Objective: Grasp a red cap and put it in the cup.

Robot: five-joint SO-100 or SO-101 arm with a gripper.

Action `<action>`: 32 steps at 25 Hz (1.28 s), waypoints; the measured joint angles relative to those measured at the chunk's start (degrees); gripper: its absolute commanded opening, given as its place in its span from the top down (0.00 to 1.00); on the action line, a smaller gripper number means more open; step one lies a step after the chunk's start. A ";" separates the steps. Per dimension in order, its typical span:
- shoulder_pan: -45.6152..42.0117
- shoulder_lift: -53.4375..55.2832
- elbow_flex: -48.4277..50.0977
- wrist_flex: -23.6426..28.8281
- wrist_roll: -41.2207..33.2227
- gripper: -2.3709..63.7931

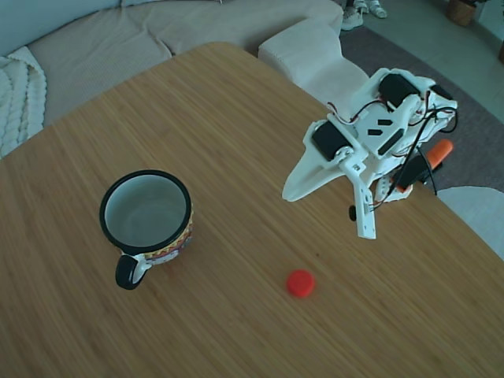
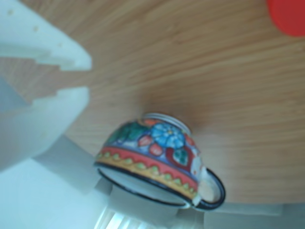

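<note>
End effector: white two-finger end effector hangs above the surface, fingers spread apart, nothing between them. In the other view the two white fingers come in from the left edge with a narrow gap at the tips.
Red cap: red cap lies flat on the bare surface, below and a little left of the end effector in the fixed view, well apart from it. In the other view only its edge shows at the top right corner.
Cup: cup stands upright, mouth open, handle toward the camera, far left of the end effector; well apart from the cap.
Handling, cap (judgement): light, stiff plastic, low and flat; smooth rim likely to slip or skid on the wood if pinched off-centre.
Hold (judgement): fingers straddle the cap across its width, pads on opposite sides of the rim, close to the surface.
Handling, cup (judgement): enamel, rigid, heavier; wide mouth leaves ample room for a drop.
Risk: cap squirts sideways if only one finger meets it first.
</note>
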 measured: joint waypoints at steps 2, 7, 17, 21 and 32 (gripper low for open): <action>-0.18 0.00 0.00 0.00 1.32 0.97; -0.18 0.18 0.18 0.00 3.08 0.97; -0.18 0.35 0.18 0.00 2.99 0.96; -0.18 0.35 0.18 0.00 2.99 0.97; -0.18 0.35 0.18 0.00 2.99 0.96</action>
